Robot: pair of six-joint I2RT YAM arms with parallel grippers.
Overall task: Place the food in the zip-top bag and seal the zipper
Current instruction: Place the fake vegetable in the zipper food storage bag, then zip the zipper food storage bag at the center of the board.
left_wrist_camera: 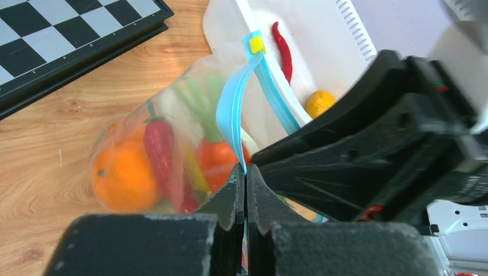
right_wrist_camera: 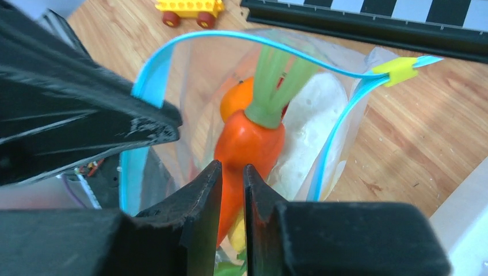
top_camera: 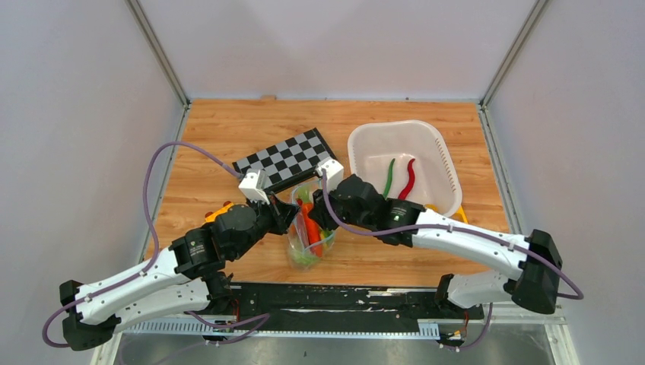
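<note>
Zip-top bag [top_camera: 306,242] is at near-middle of table [top_camera: 228,129], btw both grippers, just near side of chessboard [top_camera: 293,156]. It's clear, crinkly and bulging w/ food: orange [left_wrist_camera: 121,178], red pepper [left_wrist_camera: 161,149], carrot [right_wrist_camera: 247,141] w/ green top, white radish [right_wrist_camera: 313,126]. Teal zipper [left_wrist_camera: 229,115] gapes in a loop, yellow slider [right_wrist_camera: 401,69] at far end. Left gripper [left_wrist_camera: 246,178] fingers pressed tight, pinching zipper. Right gripper [right_wrist_camera: 231,184] at the mouth, thin slit btw fingers; can't tell if it's nipping bag film.

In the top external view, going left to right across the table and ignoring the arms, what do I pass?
yellow toy car → zip-top bag → green pepper → red pepper, both peppers lying in the white basket. Chessboard omitted: it overlaps the bag's span.
</note>
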